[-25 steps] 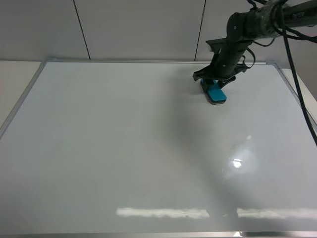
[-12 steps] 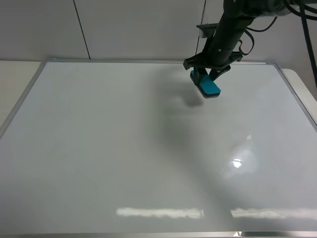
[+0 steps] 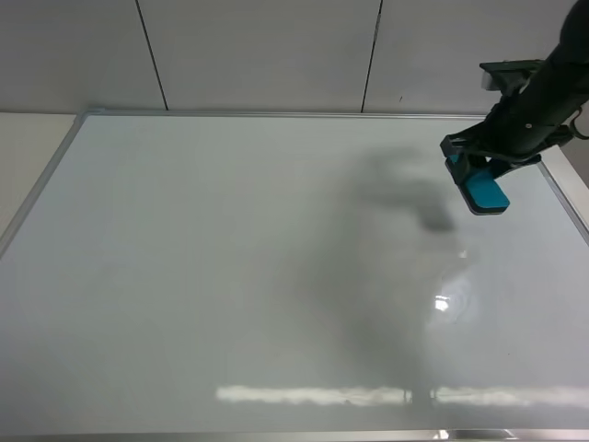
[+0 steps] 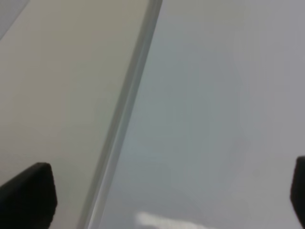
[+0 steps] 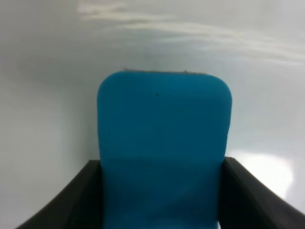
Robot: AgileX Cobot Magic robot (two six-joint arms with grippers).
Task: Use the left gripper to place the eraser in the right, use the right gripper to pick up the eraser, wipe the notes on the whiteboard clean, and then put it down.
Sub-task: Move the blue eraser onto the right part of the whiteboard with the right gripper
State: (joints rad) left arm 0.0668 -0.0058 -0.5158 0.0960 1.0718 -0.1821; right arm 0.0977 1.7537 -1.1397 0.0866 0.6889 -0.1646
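My right tool (image 3: 479, 180) clamped on eraser (image 3: 484, 191), sides pinched, front half sticks out past fingers. Eraser hangs above whiteboard (image 3: 230, 276), near far right corner. Looks light, squashy; side grip best. Left tool (image 4: 157, 195) wide apart, empty.

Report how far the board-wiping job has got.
Done: the handover and the wipe; the whiteboard shows no notes in the high view. In hand: the right gripper holds the eraser in its jaws, lifted off the board near its right edge. Left: putting it down. The left gripper, jaws apart, holds nothing.
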